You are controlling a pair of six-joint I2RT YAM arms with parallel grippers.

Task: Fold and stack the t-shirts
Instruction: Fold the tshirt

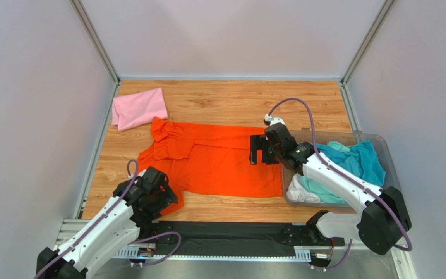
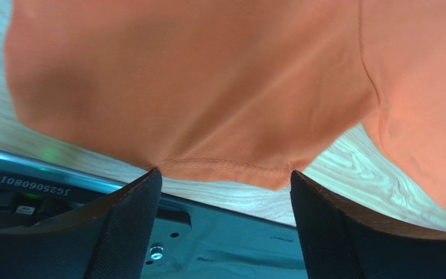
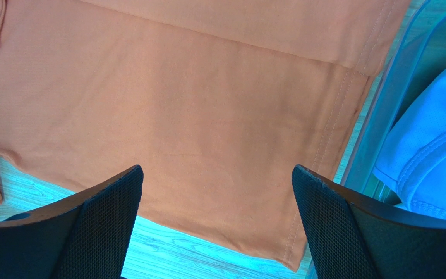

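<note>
Observed at centre of top view: orange t-shirt (image 1: 219, 165), spread flat on wooden table (image 1: 219, 104), upper long edge folded inward, left end rumpled, hem just beside clear bin (image 1: 382, 142). Upper left: pink t-shirt (image 1: 140, 108), folded. Inside bin: teal t-shirt (image 1: 359, 160), bunched. Left gripper (image 2: 225, 180): fingers spread wide at orange shirt's lower-left edge. Right gripper (image 3: 216, 174): fingers spread wide above hem end, gripping nothing.

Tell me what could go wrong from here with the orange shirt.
1. The left hand is open with only a hem edge of the orange shirt between its fingers; a shallow pinch may slip.
2. The right hand is open right beside the clear bin; a swing could knock its wall.
3. The pink shirt lies close to the orange collar end and might get dragged.
</note>
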